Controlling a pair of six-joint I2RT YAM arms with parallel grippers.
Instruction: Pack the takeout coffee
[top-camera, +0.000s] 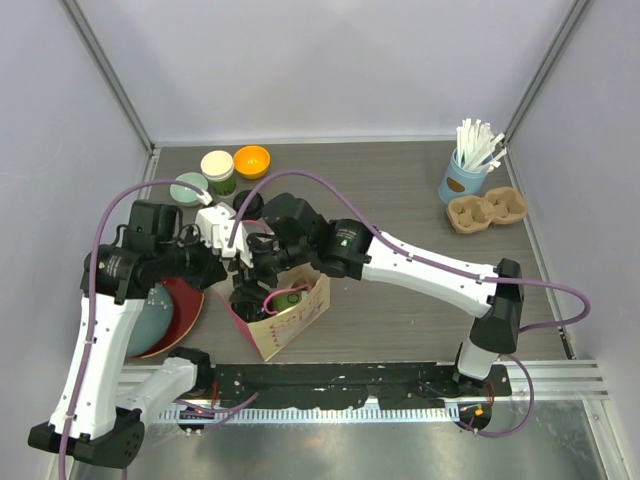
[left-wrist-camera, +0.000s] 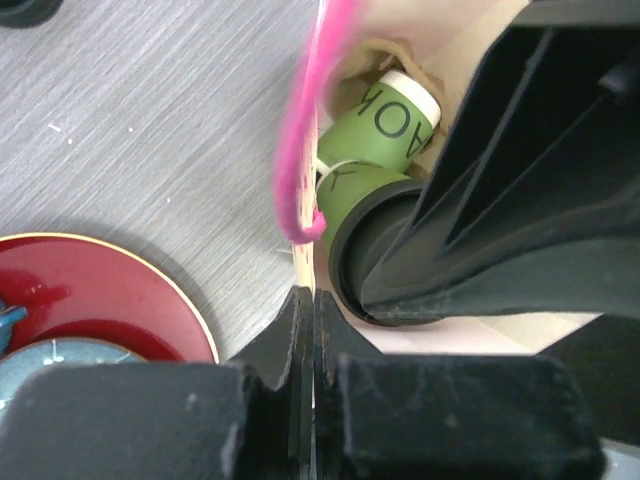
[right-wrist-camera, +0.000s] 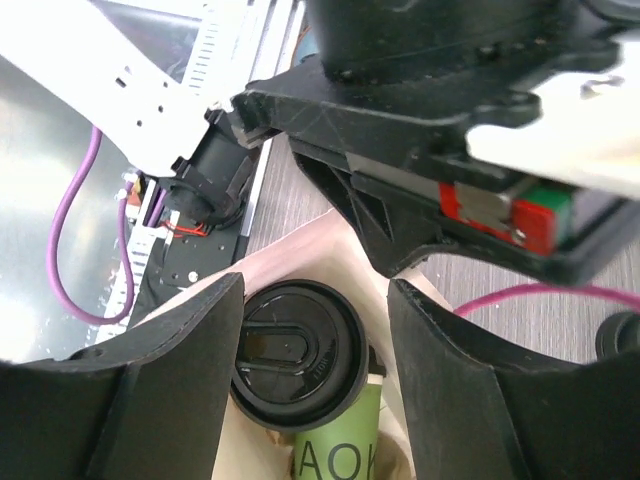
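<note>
Now a lidded green cup (right-wrist-camera: 297, 352) sits inside the bag (top-camera: 290, 320) on the counter (top-camera: 400, 200). Right fingers (right-wrist-camera: 170, 380) stand wide apart astride its lid, gripping nothing; left fingers (left-wrist-camera: 270, 350) pinch the bag's rim. Withdrawing could snag the lid, toppling cup or bag.

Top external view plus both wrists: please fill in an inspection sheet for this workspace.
Surface: grey wood-grain table.
Job's things: black-lidded green cup inside the paper bag; second green cup behind it.
Clutter: red plate, orange bowl, straw cup, cardboard carrier.
Grippers: left gripper shut on the bag's rim; right gripper open, astride the lidded cup.
Cables: purple cables along both arms.
Surroundings: pale enclosure walls.
</note>
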